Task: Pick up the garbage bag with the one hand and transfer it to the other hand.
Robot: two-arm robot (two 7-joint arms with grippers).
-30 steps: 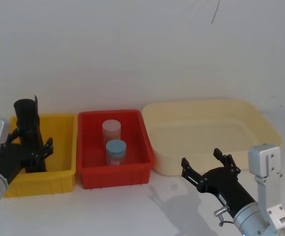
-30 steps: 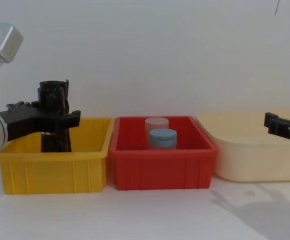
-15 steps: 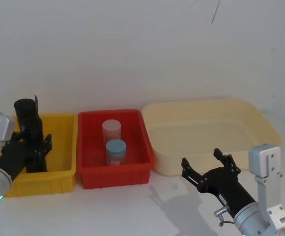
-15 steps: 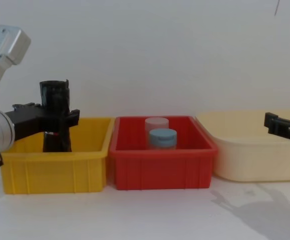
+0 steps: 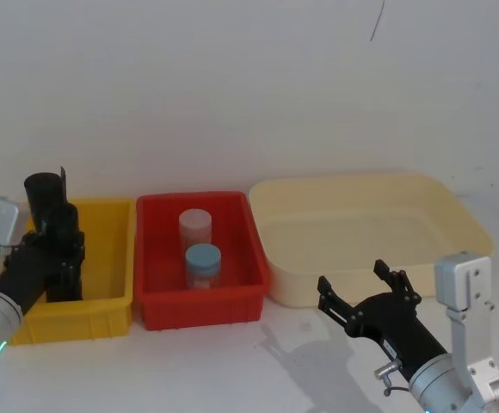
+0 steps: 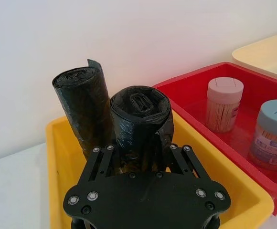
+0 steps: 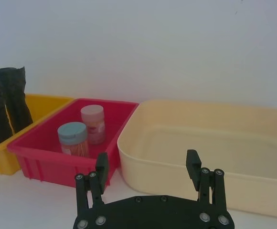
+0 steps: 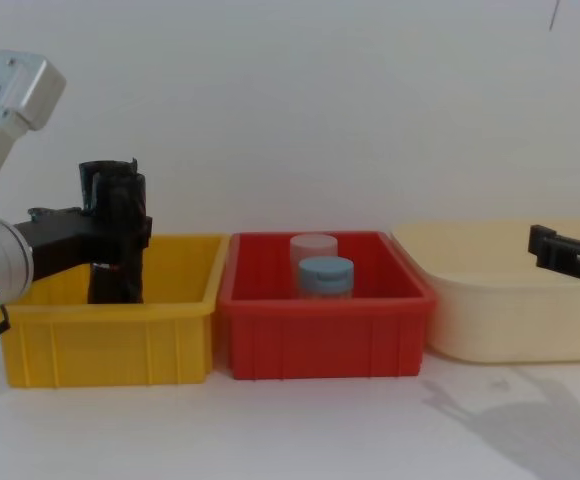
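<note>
Two black crinkly-film rolls stand in the yellow plastic bin (image 5: pixel 103 303) near the tabletop's (image 5: pixel 232 370) left edge: a plain roll (image 6: pixel 81 102) behind and the garbage bag (image 6: pixel 139 112) nearer, clamped in the left gripper (image 6: pixel 139 150). Right of the red plastic bin (image 5: pixel 202 311), the right gripper (image 5: pixel 351 277) hovers open before the cream plastic tub (image 5: pixel 361 182).

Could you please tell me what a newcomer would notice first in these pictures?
Most striking is the left tool closed on the black garbage bag, upright in the yellow bin beside a second black roll. Next come the red bin with two jars in the middle, and the right tool, open, low in front of the cream tub.
</note>
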